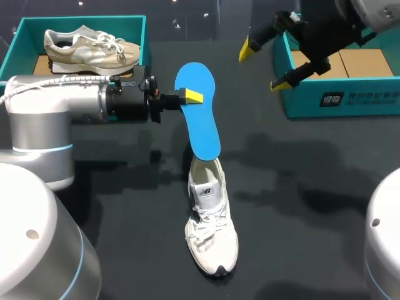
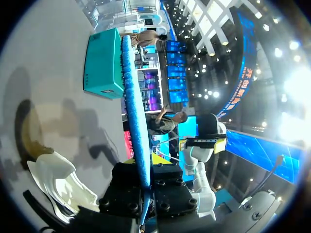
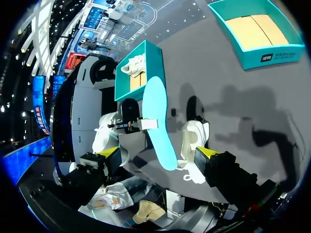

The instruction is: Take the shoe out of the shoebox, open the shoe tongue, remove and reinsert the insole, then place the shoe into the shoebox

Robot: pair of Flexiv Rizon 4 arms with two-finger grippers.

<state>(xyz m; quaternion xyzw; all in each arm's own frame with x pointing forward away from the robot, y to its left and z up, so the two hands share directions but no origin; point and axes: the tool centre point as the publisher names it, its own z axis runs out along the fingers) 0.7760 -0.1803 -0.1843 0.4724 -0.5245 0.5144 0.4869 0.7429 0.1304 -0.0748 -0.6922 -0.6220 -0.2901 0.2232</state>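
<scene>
My left fingers (image 1: 194,97) clamped the blue insole (image 1: 201,125) mid-frame, just above the white shoe (image 1: 211,231); my right fingers (image 1: 247,49) stood apart, upper right.

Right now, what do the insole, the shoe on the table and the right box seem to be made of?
Insole: probably foam under a matte blue fabric face; it is thin and looks fuzzy along its edge. Shoe: white, seemingly mesh with smoother leather-like panels, and woven laces. Right box: likely cardboard, with teal walls and a bare brown floor.
</scene>
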